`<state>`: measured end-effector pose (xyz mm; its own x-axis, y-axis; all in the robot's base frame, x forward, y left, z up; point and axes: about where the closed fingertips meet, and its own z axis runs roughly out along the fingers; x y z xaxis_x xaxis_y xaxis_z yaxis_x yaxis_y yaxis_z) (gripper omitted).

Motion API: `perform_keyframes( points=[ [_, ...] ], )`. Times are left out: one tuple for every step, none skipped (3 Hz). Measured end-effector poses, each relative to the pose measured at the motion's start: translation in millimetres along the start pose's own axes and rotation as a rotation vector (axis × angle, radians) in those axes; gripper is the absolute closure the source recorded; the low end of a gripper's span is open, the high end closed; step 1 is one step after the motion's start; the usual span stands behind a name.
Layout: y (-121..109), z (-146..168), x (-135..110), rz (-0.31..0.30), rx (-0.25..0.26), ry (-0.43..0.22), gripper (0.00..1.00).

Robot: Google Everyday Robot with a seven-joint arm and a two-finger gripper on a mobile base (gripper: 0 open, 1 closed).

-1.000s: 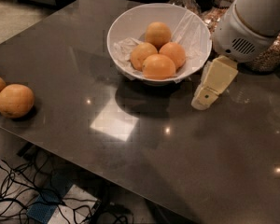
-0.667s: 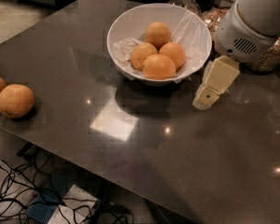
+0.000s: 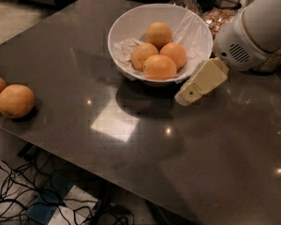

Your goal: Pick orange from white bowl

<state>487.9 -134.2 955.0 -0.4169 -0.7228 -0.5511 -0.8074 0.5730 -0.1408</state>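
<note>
A large white bowl point(image 3: 126, 27) lined with crumpled white paper stands at the back middle of the dark table. Several oranges lie in it; the nearest orange point(image 3: 159, 67) is at the front, another orange point(image 3: 158, 34) at the back. My gripper point(image 3: 196, 86) hangs low over the table just right of the bowl's front rim, its cream finger pointing down-left, outside the bowl. It holds nothing that I can see. The white arm housing point(image 3: 257, 29) rises behind it to the upper right.
Two loose oranges point(image 3: 15, 101) lie at the table's left edge. Glass jars of grains point(image 3: 220, 11) stand behind the bowl, partly hidden by the arm. Cables point(image 3: 18, 196) lie on the floor below the table's front edge.
The gripper has shifted slightly left, closer to the bowl's rim. The bowl and oranges have not moved.
</note>
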Motion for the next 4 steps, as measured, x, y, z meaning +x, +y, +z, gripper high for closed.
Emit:
perform_keyframes(
  points=[
    [-3.5,-3.9,-19.7,0.146,0.098,-0.089,0.0],
    [-3.9,-7.9,-40.7,0.227,0.217,-0.147,0.0],
    [-4.1,-12.1,-64.8,0.255,0.319,-0.178,0.0],
    [-9.1,-17.9,-64.8,0.312,0.346,-0.187,0.0]
  ],
)
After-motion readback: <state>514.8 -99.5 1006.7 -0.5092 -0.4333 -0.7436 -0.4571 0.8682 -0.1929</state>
